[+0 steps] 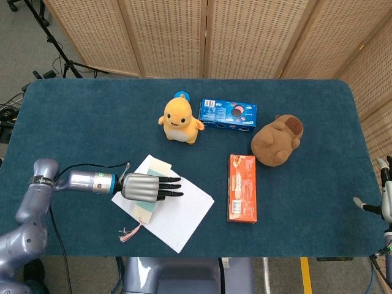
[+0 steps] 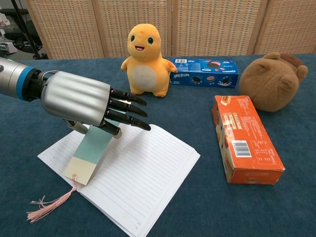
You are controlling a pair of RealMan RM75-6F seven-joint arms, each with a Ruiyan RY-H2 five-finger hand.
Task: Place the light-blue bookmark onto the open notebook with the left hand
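Observation:
The open notebook lies with lined white pages up on the blue table, front left of centre. My left hand hovers over its left page, palm down, fingers pointing right. It pinches the middle of the light-blue bookmark between thumb and fingers. The bookmark slants down onto the left page, its cream end resting on the paper. Its pink tassel trails off the notebook's edge onto the cloth. My right hand shows only partly at the far right edge, fingers apart and empty.
A yellow plush and a blue cookie box stand behind the notebook. An orange box lies to its right, with a brown plush beyond it.

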